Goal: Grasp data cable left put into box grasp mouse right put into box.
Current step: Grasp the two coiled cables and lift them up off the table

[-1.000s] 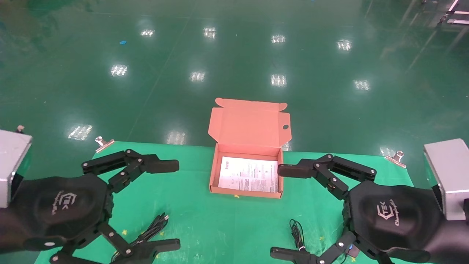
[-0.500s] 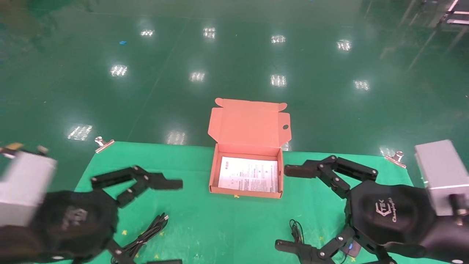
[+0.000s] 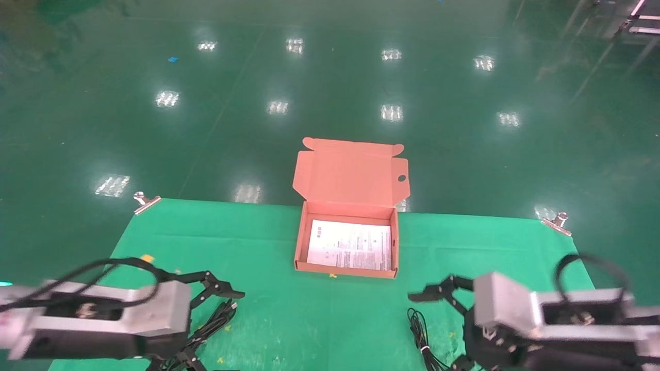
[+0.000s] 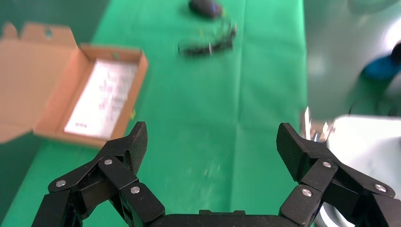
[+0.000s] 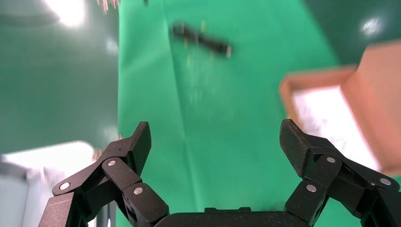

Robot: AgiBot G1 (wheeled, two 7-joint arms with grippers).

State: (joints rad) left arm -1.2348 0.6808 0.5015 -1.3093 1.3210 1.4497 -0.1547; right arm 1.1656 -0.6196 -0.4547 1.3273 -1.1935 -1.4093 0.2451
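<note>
- Green cloth (image 3: 268, 242) spread over the table, clipped at both far corners; bare cloth left between box and grippers, and to either side of the box.
- Box (image 3: 346, 268) at the far middle of the cloth, lid (image 3: 350, 175) raised at the back, white leaflet (image 3: 350, 245) flat inside; seen in head view and both wrist views.
- Left gripper (image 4: 211, 146) high over the near left of the cloth, jaws spread wide and empty; fingers (image 4: 125, 149) clear in the left wrist view, only partly seen in head view behind the wrist housing.
- Right gripper (image 5: 215, 142) high over the near right, jaws likewise wide apart, holding nothing.
- Data cable (image 3: 211, 324) on the near left cloth, just beside the left gripper in head view; also far off in the right wrist view (image 5: 201, 38).
- Mouse (image 4: 205, 6) shown only by the left wrist view, at the cloth's near right edge; hidden behind the right arm in head view, with only its cord (image 3: 418, 330) visible there.
</note>
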